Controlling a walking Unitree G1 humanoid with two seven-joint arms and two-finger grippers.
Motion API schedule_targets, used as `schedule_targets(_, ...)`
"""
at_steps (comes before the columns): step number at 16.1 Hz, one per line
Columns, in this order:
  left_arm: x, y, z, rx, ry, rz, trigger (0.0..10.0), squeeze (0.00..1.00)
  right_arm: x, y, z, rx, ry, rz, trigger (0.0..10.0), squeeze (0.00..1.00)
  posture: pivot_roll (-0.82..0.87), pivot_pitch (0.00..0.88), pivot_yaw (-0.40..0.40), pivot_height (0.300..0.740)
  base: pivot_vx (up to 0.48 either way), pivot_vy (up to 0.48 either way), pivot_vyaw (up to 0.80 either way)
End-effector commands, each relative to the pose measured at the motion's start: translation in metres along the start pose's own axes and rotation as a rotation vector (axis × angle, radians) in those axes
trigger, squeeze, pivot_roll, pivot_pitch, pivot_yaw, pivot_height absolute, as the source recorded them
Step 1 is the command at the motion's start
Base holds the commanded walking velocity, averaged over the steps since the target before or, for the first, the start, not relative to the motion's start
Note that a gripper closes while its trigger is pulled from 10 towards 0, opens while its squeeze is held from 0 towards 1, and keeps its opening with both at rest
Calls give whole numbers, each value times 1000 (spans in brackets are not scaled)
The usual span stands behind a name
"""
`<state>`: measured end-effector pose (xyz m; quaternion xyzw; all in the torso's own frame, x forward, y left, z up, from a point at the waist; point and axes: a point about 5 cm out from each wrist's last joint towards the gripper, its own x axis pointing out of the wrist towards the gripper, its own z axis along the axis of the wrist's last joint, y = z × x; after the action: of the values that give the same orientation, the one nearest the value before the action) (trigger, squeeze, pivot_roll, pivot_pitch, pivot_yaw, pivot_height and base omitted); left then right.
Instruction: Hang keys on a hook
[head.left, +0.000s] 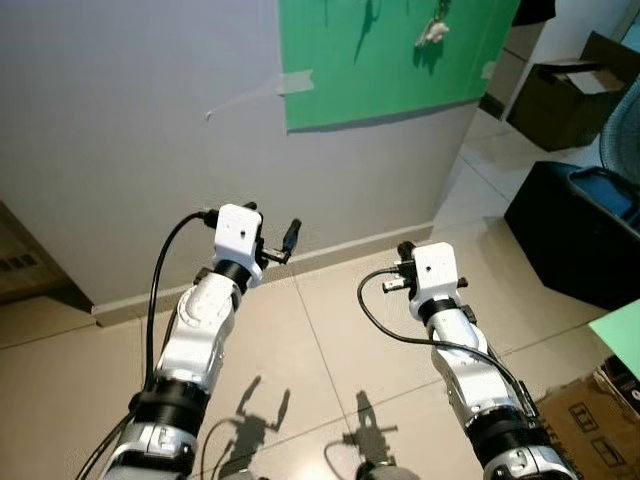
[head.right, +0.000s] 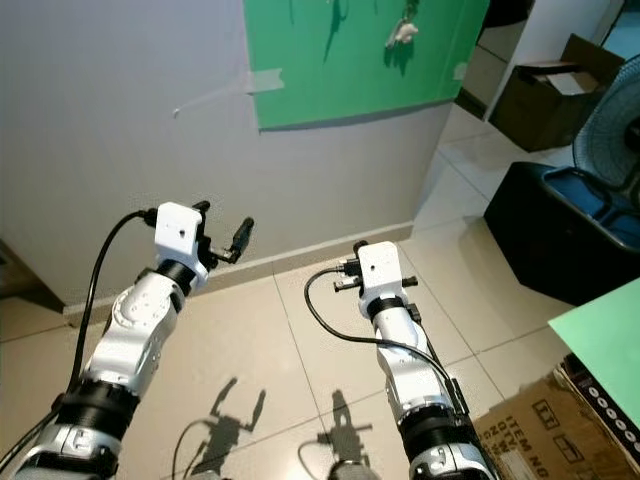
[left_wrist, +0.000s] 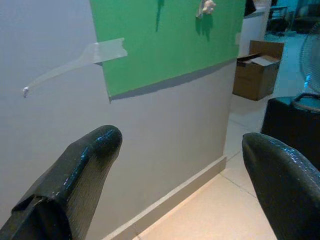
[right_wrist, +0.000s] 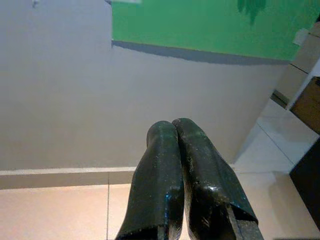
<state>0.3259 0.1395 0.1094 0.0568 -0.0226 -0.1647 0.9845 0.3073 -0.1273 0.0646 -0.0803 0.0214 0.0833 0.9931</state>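
A green board (head.left: 380, 60) is taped to the grey wall ahead. High on it hangs a small white bunch that looks like keys with a fob (head.left: 432, 31), also seen in the left wrist view (left_wrist: 206, 7). My left gripper (head.left: 272, 225) is raised in front of the wall, well below and left of the board. It is open, its two black fingers (left_wrist: 95, 150) wide apart with nothing between them. My right gripper (head.left: 405, 249) is lower, near the baseboard. Its fingers (right_wrist: 165, 145) are pressed together, and I see nothing in them.
A strip of tape (head.left: 260, 92) runs left from the board's corner. To the right stand an open cardboard box (head.left: 575, 95), a black case (head.left: 575, 235) and a fan (head.left: 625, 130). Another carton (head.left: 590, 420) lies at the lower right. Tiled floor (head.left: 330, 360) lies below both arms.
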Motion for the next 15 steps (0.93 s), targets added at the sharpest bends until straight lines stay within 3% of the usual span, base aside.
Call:
schedule_targets(1,3,-5,1,31,-3,-37,10000,0,0,-3,-2,-12,5,-6,10000,0,-32,0,27,740,0,-480,0)
schedule_targets(8,12,-14,1,6,4,-99,10000,0,-9,-7,-7,-27,4,-42,10000,0,-85,0,67,740,0,-472,0)
schedule_targets(10,14,-13,2,-32,4,-77,10000,0,-11,-10,-7,-45,4,-59,10000,0,-93,0,73,740,0,0,0)
schedule_targets(15,17,-13,-1,11,23,-88,10000,0,-14,-14,-11,-7,29,-76,10000,0,-103,0,75,740,0,0,-430)
